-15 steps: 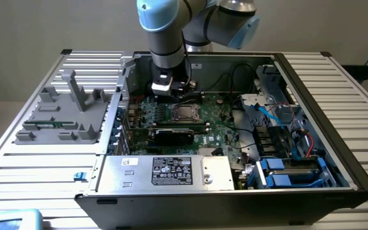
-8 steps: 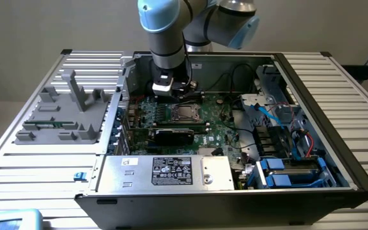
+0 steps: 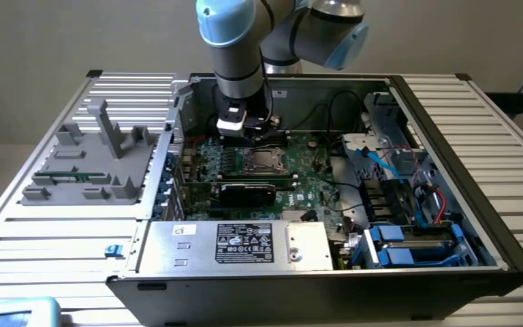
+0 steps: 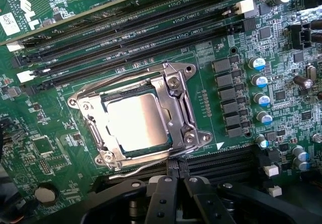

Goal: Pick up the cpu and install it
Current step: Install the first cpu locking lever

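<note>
While the end effector (image 4: 178, 181) hangs pressed together and empty, the cpu (image 4: 138, 121) just beyond it, apparently seated in the socket frame (image 4: 173, 80), is judged light, stiff, fragile; grip by edges.

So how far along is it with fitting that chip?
Done: the cpu lies flat inside the metal socket frame on the green board. In hand: nothing; the gripper is shut and empty, close above the socket. Left: little that I can see; whether the frame is latched I cannot tell.
</note>
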